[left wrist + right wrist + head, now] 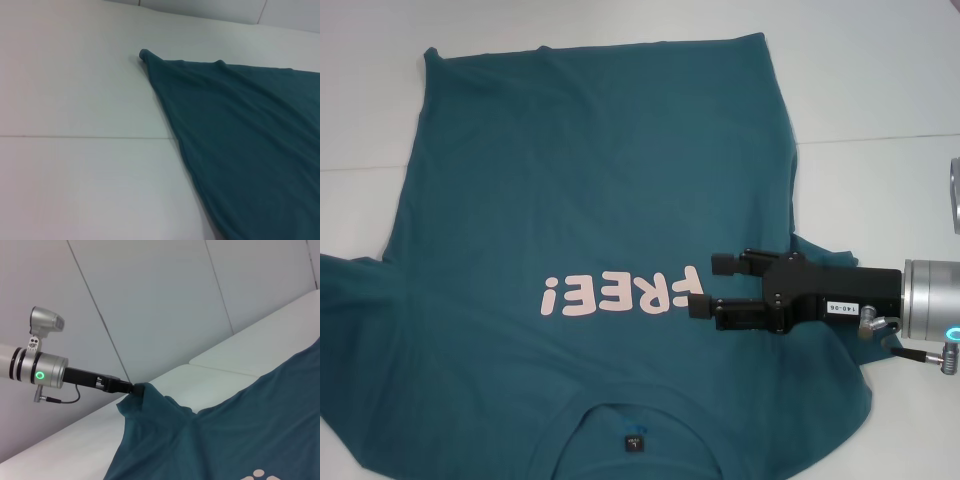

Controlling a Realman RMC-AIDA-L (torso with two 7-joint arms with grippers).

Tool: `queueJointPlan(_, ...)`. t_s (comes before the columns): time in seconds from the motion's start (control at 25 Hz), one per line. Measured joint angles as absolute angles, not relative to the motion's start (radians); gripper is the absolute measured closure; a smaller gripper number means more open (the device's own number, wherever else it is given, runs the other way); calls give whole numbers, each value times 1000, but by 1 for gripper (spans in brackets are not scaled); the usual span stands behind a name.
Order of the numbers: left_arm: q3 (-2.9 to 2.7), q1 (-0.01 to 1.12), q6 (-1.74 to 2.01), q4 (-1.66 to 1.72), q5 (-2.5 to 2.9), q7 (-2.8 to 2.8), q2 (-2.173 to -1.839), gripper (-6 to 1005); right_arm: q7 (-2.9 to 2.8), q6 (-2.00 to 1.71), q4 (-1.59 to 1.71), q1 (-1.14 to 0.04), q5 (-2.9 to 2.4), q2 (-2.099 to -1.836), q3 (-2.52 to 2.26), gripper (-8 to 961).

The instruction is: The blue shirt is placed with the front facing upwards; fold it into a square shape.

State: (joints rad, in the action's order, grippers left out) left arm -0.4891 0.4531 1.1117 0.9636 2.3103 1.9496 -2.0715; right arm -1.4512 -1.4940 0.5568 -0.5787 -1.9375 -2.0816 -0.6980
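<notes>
Head view: the blue shirt [590, 220] lies flat, print up, collar at the near edge of the white tabletop [880, 90]; my right gripper [715, 285] hovers with jaws apart over its right side, fingers aimed across at the lettering. Left wrist view: only a shirt corner on bare tabletop. Right wrist view: the left gripper [134, 388] pinches a lifted shirt corner near the far edge.

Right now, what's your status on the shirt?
Left gripper shut on blue shirt edge, lifted. Right gripper open beside the FREE! lettering. Shirt front up, unfolded. Nothing in the way.
</notes>
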Motion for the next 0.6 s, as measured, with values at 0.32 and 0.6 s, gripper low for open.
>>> queueJointPlan(0.32, -489, 454, 1207, 978, 2303, 2001, -2076, 983, -1451, -1490, 557, -580, -1937, -2082, -699, 27)
queueJointPlan(0.6, -488, 478, 1304, 978, 2263, 2111, -2093, 981, -1451, -1489, 556, -580, -1937, -2082, -698, 27)
